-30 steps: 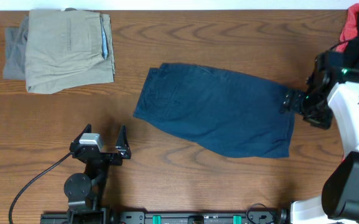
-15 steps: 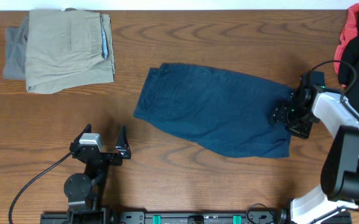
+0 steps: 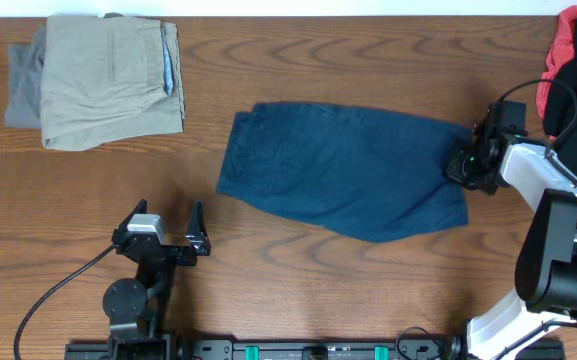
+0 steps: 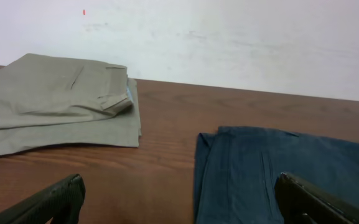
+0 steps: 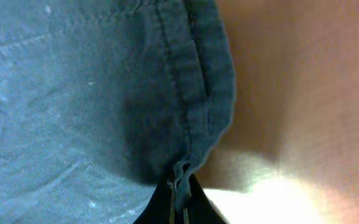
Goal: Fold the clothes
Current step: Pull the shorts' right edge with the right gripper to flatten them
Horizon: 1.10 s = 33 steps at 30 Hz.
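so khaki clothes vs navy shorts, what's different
The khaki clothes are folded; the navy shorts lie spread flat. The khaki clothes rest on a grey garment; the navy shorts on bare table. The right gripper pinches the navy shorts' hem; nothing holds the khaki clothes. Both are plain-coloured.

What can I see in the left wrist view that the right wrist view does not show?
Only the left wrist view: the folded khaki garment, the white wall and the open left gripper. Only the right wrist view: the right gripper pinching the navy shorts at their stitched hem, up close. Both: those shorts and the wooden table.
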Motion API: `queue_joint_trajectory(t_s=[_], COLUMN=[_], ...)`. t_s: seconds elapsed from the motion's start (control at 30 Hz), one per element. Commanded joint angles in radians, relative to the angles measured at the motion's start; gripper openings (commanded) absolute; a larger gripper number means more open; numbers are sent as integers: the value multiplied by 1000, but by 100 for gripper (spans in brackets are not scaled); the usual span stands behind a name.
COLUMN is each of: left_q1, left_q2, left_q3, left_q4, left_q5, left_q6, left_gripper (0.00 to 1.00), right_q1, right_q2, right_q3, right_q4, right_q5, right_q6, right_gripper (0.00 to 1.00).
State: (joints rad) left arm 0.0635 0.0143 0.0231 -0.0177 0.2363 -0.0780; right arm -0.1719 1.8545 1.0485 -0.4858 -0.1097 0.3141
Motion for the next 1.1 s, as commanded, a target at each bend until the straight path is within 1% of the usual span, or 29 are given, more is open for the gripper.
queue_joint_trajectory(t_s=[0.0,0.13,0.23,0.43,0.47,0.5,0.53,0.57,0.7,0.73,0.87,0.97,1.07], left_q1=[-4,-4,-4,-4,-4,-4,-4,-4,-4,-4,-4,-4,-4], left_q2=[-3,-3,-3,-3,-3,-3,-3,-3,-3,-3,-3,-3,-4], left_q3=[-19,-19,-19,-19,-19,-19,-19,-19,-19,-19,-19,-19,-19], left_q4=[-30,-30,-30,-30,-30,-30,-30,-30,-30,-30,-30,-24,2], left_q5=[13,13,13,13,13,13,13,13,13,13,13,14,18], left_q6=[3,3,3,3,3,3,3,3,3,3,3,0,-63], left_gripper=[98,98,98,98,98,98,98,98,98,98,98,98,98], right_q1=[0,1,2,-1,-1,0,0,0,6,9,9,9,10], right_q2=[43,43,43,43,43,43,43,43,41,40,32,15,4], right_q3=[-6,20,73,251,289,327,360,399,533,576,669,703,706], right_q4=[42,84,68,-45,-77,-114,-152,-201,-402,-470,-642,-733,-791], right_q5=[14,16,16,16,16,16,16,16,15,15,-3,-67,-136], right_q6=[-38,-96,-121,-124,-130,-140,-147,-152,-148,-131,-79,-41,-38], right_gripper=[1,1,1,1,5,22,69,99,99,99,99,99,99])
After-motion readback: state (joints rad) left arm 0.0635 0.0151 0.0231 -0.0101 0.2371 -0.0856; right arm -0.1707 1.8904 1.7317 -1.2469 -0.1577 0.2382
